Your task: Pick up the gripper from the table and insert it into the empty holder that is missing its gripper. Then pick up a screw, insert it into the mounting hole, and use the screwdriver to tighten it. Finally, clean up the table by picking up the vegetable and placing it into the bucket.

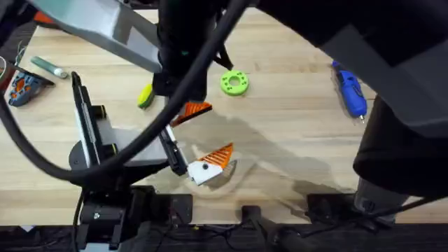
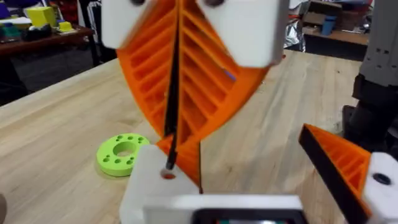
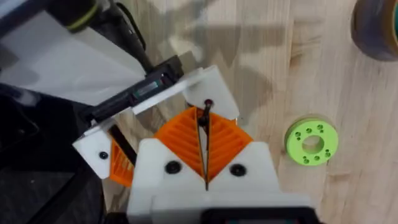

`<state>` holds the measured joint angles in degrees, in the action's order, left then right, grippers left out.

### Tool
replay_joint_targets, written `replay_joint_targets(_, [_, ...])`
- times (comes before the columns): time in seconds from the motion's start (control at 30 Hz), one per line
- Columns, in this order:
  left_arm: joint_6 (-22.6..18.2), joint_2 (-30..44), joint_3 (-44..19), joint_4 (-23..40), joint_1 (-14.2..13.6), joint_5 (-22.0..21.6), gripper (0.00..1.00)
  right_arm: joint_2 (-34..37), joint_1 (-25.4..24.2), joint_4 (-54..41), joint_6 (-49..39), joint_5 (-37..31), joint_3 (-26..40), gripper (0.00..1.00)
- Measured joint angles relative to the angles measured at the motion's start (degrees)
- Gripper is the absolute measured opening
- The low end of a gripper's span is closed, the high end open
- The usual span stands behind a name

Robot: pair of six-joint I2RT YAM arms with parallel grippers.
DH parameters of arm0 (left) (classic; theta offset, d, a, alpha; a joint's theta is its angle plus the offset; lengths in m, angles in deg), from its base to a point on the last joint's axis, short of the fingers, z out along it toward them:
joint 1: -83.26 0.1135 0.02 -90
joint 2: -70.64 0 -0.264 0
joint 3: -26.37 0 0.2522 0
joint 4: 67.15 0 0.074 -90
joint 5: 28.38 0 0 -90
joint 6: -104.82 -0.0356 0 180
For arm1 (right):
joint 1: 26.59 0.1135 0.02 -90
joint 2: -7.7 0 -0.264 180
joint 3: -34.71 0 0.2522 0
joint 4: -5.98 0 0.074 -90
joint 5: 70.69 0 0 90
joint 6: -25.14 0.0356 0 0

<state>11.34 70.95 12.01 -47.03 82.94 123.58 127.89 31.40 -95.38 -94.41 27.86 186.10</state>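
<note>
My left arm lies low on the table, its gripper (image 1: 210,166) open. One side carries an orange finger (image 2: 339,155). The other side is the white holder (image 2: 149,186), and the orange gripper piece (image 2: 186,167) stands partly hidden behind it. My right gripper (image 3: 204,113) comes down from above, shut, with a small dark screw (image 3: 208,103) at its tips on the holder's hole (image 2: 168,174). The blue screwdriver (image 1: 350,89) lies at the far right. A yellow vegetable (image 1: 145,96) rests just left of my right gripper. The bucket (image 3: 376,28) shows as a round tub beyond the green ring.
A green ring-shaped disc (image 1: 234,82) lies just past the grippers. A grey-green marker (image 1: 49,66) and a small orange-and-blue item (image 1: 21,87) sit at the far left. My right arm (image 1: 364,63) spans the view's top, dark and blurred.
</note>
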Motion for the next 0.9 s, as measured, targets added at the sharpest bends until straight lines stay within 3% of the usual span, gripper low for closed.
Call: replay_joint_targets(0.9, [0.0,0.0,0.0,0.01,0.0,0.0,0.987,0.01,0.02,-0.69,-0.04,-1.24,1.42,0.004])
